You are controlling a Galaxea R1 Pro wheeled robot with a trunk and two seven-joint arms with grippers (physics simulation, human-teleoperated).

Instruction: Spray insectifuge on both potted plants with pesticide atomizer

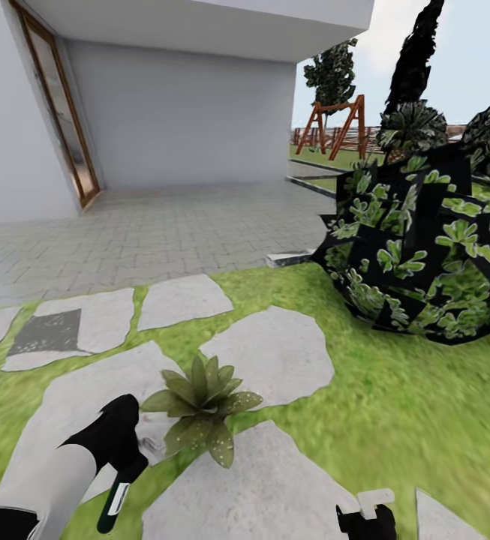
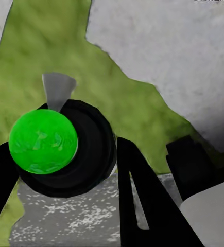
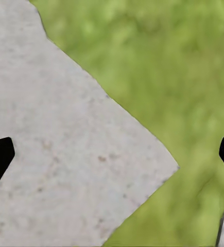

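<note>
One-handed hold on the pesticide atomizer: pinched by its round black body between the dark fingers of the left gripper. Round bright green part toward the wrist camera, with a grey tab poking out from behind the body. In the head view, hanging below the gripper as a dark bottle with a pale label, over the seam between stone and grass.

Just beside it, toward the right arm, one potted plant: a low rosette of pointed, pale-speckled leaves, set in the gap between grey stepping stones. Pot hidden under the leaves.

Further right, at the head view's bottom edge, the right gripper, fingers spread wide apart, nothing between them, over a stone's edge and the lawn.

Beyond, a large dark bush with green leaf patches on the right, a grey paved patio, a white house wall with a wood-framed door, and far off a wooden swing frame and fence.
</note>
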